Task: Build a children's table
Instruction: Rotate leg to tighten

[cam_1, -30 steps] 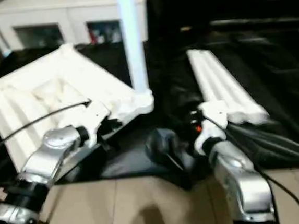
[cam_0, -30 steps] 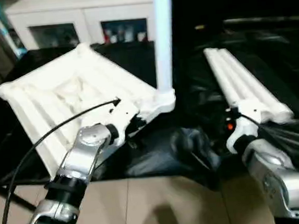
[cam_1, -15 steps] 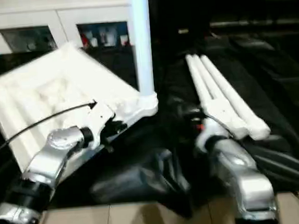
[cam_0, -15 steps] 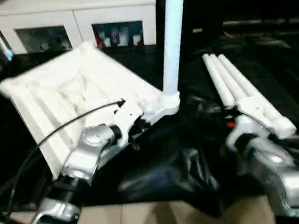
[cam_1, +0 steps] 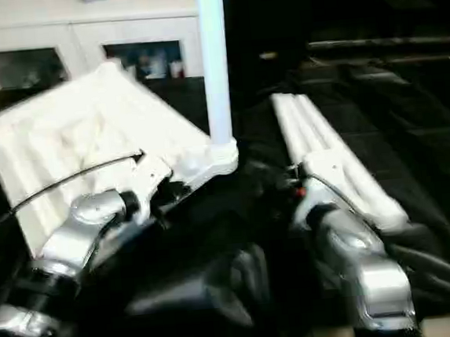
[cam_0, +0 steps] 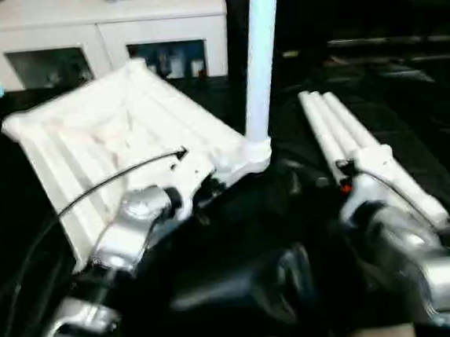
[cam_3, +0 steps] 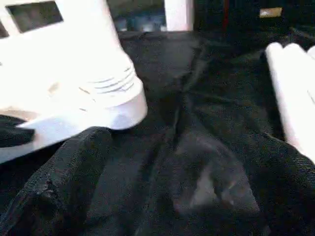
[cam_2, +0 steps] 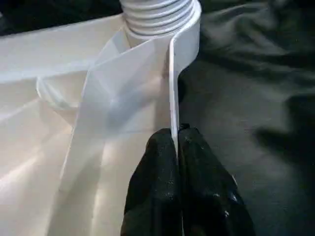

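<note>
Upright leg runs off the top edge of the head views, upper end cut off; its foot in the corner socket is also clipped by the top edge of the left wrist view. Right gripper visible just beyond its own silver forearm at lower right of the head views, at the near end of the three loose legs. Items behind the cabinet glass at upper left are too blurred to identify; near edge of the tabletop is partly hidden by the left forearm.
</note>
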{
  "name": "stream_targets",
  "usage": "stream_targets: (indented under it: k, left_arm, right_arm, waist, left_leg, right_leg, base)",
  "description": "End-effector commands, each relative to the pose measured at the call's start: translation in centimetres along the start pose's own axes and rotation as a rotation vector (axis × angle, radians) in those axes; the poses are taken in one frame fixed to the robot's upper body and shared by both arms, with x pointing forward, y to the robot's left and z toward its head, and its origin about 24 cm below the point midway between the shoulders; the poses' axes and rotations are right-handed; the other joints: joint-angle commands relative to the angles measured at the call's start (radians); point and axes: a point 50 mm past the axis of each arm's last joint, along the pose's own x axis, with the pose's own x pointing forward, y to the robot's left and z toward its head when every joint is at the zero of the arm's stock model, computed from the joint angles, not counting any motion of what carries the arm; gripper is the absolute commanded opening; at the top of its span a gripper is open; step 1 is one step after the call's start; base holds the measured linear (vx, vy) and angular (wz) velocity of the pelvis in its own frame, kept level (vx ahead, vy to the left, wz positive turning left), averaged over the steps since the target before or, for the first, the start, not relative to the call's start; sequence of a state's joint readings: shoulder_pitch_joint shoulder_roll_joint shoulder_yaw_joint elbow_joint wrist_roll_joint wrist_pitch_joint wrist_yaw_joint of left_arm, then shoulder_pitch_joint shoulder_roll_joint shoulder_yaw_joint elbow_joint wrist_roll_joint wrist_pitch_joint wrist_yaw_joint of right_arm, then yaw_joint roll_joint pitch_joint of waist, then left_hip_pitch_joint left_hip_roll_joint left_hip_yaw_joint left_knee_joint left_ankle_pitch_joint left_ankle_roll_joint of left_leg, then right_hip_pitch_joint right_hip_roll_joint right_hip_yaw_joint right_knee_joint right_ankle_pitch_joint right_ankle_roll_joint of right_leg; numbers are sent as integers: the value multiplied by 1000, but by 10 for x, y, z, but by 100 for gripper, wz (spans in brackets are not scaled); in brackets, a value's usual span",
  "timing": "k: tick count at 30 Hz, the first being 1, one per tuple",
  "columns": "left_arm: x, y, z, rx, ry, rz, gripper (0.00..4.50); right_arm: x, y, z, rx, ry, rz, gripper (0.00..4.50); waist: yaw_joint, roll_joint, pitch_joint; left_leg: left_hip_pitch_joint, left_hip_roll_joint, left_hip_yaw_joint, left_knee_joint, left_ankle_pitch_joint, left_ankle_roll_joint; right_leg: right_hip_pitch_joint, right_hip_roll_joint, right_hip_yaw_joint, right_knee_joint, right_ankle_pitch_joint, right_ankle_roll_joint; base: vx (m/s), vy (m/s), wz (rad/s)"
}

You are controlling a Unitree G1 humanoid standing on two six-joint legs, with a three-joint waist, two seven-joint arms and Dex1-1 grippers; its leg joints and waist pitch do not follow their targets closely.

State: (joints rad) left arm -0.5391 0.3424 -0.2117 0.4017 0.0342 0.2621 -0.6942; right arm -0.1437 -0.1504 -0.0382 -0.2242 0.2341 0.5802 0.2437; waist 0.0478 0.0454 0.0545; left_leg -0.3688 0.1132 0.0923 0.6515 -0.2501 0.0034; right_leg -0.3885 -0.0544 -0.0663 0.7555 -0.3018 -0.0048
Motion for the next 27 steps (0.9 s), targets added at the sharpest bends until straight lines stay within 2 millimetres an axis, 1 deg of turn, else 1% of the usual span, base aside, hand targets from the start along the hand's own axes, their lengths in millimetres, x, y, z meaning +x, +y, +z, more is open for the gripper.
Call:
stream_targets:
  k: [1, 2, 3, 4, 5, 6, 7, 8, 9, 10, 11, 12, 13, 14, 15, 16, 17, 19, 20, 21, 22, 23, 24, 25, 26, 27]
  left_arm:
    - [1, 0, 31, 47, -145, 7, 0]
    - [0, 0, 32, 48, -151, 3, 0]
    - [-1, -1, 31, 63, -143, -6, 0]
    - [-1, -2, 30, 67, -143, -10, 0]
    - [-3, -3, 29, 87, -148, -33, 0]
    - [-5, -4, 26, 78, -135, -55, 0]
    - [-5, -4, 23, 77, -120, -71, 0]
    - [-5, -5, 22, 77, -107, -84, 0]
    - [-6, -5, 20, 83, -94, -98, 0]
    - [-6, -5, 20, 83, -94, -98, 0]
    - [-7, -9, 19, 108, -85, -143, 0]
    - [-7, -11, 19, 117, -84, -157, 0]
    - [-6, -12, 20, 121, -84, -163, 0]
    - [-6, -14, 19, 139, -74, -186, 0]
    - [-6, -14, 19, 142, -72, -190, 0]
    - [-6, -16, 18, 152, -63, -209, 0]
    - [-6, -17, 18, 158, -57, -224, 0]
    - [-6, -19, 17, 163, -49, -239, 0]
    - [-8, -23, 15, 173, -32, -292, 0]
    - [-8, -24, 15, 175, -30, -310, 0]
    - [-9, -25, 15, 176, -30, -319, 0]
    - [-9, -27, 15, 180, -30, -336, 0]
    - [-9, -27, 16, 180, -31, -342, 0]
    - [-9, -29, 16, 183, -32, -356, 0]
    - [-9, -31, 17, 186, -34, -370, 0]
    - [-9, -33, 17, 191, -35, -387, 0]
  right_arm:
    - [-4, -8, 0, 0, 3, -22, 444]
    - [-3, -7, 0, -1, 3, -13, 444]
    - [-3, -6, 1, -8, 1, 6, 444]
    - [-3, -6, 1, -9, 1, 10, 444]
    - [-3, -5, 1, -17, 1, 27, 444]
    - [-2, -6, 1, -36, 6, 45, 444]
    - [-3, -7, 0, -38, 12, 56, 444]
    - [-3, -9, 0, -39, 18, 65, 444]
    - [-3, -10, 0, -38, 18, 84, 444]
    - [-3, -10, 0, -38, 18, 84, 444]
    - [-5, -13, 1, -77, 16, 131, 444]
    - [-6, -16, 2, -100, 15, 157, 444]
    - [-7, -18, 2, -115, 15, 172, 444]
    - [-8, -24, 4, -140, 8, 211, 444]
    - [-9, -24, 5, -145, 7, 218, 444]
    - [-10, -27, 5, -166, 11, 244, 444]
    - [-10, -29, 6, -180, 14, 262, 444]
    - [-11, -30, 6, -185, 17, 274, 444]
    - [-11, -32, 6, -202, 23, 314, 444]
    - [-11, -33, 6, -203, 28, 340, 444]
    - [-11, -33, 6, -203, 32, 358, 444]
    - [-12, -33, 4, -214, 48, 410, 444]
    - [-11, -32, 3, -216, 55, 421, 444]
    - [-11, -32, 1, -218, 68, 441, 444]
    - [-10, -32, -1, -219, 81, 457, 444]
    - [-9, -32, -2, -220, 95, 473, 444]
  waist:
    - [-32, -6, -84]
    - [-31, -20, -81]
    - [8, -93, -75]
    - [8, -93, -75]
    - [45, -78, -88]
    - [42, -63, -87]
    - [44, -52, -91]
    - [34, -39, -93]
    - [30, -36, -93]
    - [27, -33, -92]
    - [22, -39, -80]
    - [22, -40, -75]
    - [25, -36, -68]
    - [23, -43, -59]
    - [26, -41, -59]
    - [28, -40, -58]
    - [30, -41, -56]
    - [33, -41, -57]
    - [36, -42, -59]
    - [38, -43, -60]
    - [40, -43, -59]
    - [44, -45, -57]
    - [47, -45, -57]
    - [47, -46, -57]
    - [48, -47, -58]
    - [47, -49, -58]
  left_leg:
    - [153, 152, -106, -108, 124, 419]
    - [140, 131, -88, -99, 126, 403]
    - [-20, -17, 17, -4, 8, 255]
    - [-20, -17, 17, -4, 8, 255]
    - [-55, 11, -11, 18, 87, 76]
    - [-63, 19, -10, -33, 242, 4]
    - [-48, 23, -4, -45, 301, -4]
    - [-26, 44, -5, -45, 353, 11]
    - [-17, 58, -10, -47, 356, 10]
    - [-12, 68, -16, -50, 337, 12]
    - [-2, 90, -16, -65, 196, 15]
    - [-1, 94, -13, -71, 136, 19]
    - [4, 101, -5, -80, 45, 18]
    - [6, 107, 8, -87, -31, 13]
    - [7, 108, 13, -88, -65, 9]
    - [10, 111, 17, -90, -87, 2]
    - [11, 116, 27, -96, -126, -15]
    - [13, 118, 36, -98, -135, -26]
    - [11, 119, 38, -100, -136, -31]
    - [11, 119, 39, -101, -140, -32]
    - [11, 119, 42, -100, -141, -33]
    - [15, 118, 47, -99, -162, -35]
    - [15, 118, 51, -99, -165, -34]
    - [15, 118, 52, -99, -165, -33]
    - [12, 119, 51, -101, -162, -32]
    - [10, 119, 51, -102, -159, -29]
  right_leg:
    - [-81, -37, 21, -30, 37, 70]
    - [-76, -50, 37, -64, 93, 48]
    - [76, -140, 140, -199, 225, -35]
    - [76, -140, 140, -199, 225, -35]
    - [122, -189, 156, -161, 495, -84]
    - [120, -131, 99, -110, 802, -81]
    - [96, -97, 83, -104, 912, -72]
    - [74, -69, 65, -92, 950, -97]
    - [69, -68, 59, -95, 880, -122]
    - [67, -72, 57, -101, 788, -152]
    - [60, -89, 60, -130, 483, -235]
    - [62, -95, 61, -138, 392, -259]
    - [60, -103, 66, -153, 255, -286]
    - [57, -106, 70, -166, 148, -294]
    - [58, -110, 70, -170, 95, -293]
    - [56, -111, 71, -175, 52, -288]
    - [52, -109, 71, -183, -21, -269]
    - [45, -108, 72, -187, -48, -256]
    - [46, -108, 70, -188, -64, -247]
    - [45, -109, 71, -190, -70, -242]
    - [42, -108, 72, -191, -76, -239]
    - [35, -107, 73, -196, -105, -235]
    - [33, -106, 73, -199, -125, -227]
    - [31, -106, 73, -200, -131, -225]
    - [33, -107, 72, -199, -139, -222]
    - [33, -106, 72, -200, -141, -219]
  base:
    - [73, 4, -3]
    - [56, -48, 1]
    - [58, -94, 13]
    - [58, -94, 13]
    - [59, -89, 8]
    - [52, -65, -3]
    - [52, -65, -3]
    - [0, 0, 0]
    - [0, 0, 0]
    - [0, 0, 0]
    - [0, 0, 0]
    - [-60, 12, 3]
    - [-93, 15, 5]
    - [-67, 11, 4]
    - [-67, 6, 4]
    - [0, 0, 0]
    - [-69, 10, 3]
    - [-64, 8, 2]
    - [-55, 2, 0]
    - [0, 0, 0]
    - [0, 0, 0]
    - [0, 0, 0]
    - [0, 0, 0]
    - [0, 0, 0]
    - [0, 0, 0]
    - [0, 0, 0]
